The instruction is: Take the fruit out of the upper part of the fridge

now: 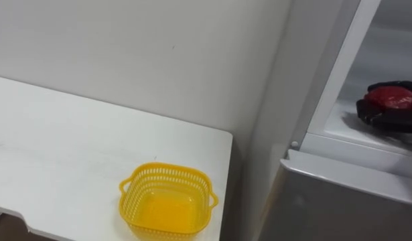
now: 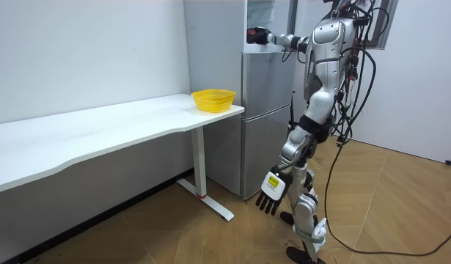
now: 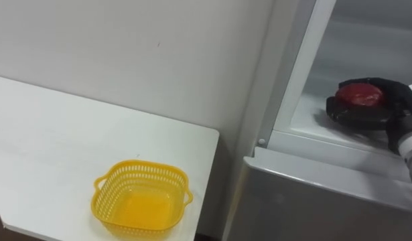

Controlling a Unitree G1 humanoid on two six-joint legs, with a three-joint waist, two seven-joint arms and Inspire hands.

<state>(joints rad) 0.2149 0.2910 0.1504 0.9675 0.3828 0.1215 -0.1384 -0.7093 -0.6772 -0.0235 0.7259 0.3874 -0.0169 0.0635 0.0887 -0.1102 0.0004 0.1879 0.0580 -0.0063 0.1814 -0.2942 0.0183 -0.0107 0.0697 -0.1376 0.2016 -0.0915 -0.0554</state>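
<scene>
We had our right hand curled round the red object in the fridge, and judged that withdrawing it leftward to the basket came next.

basket on table | fridge to its right | round object inside

Glossy plastic basket, matt table, seemingly metal fridge.
</scene>
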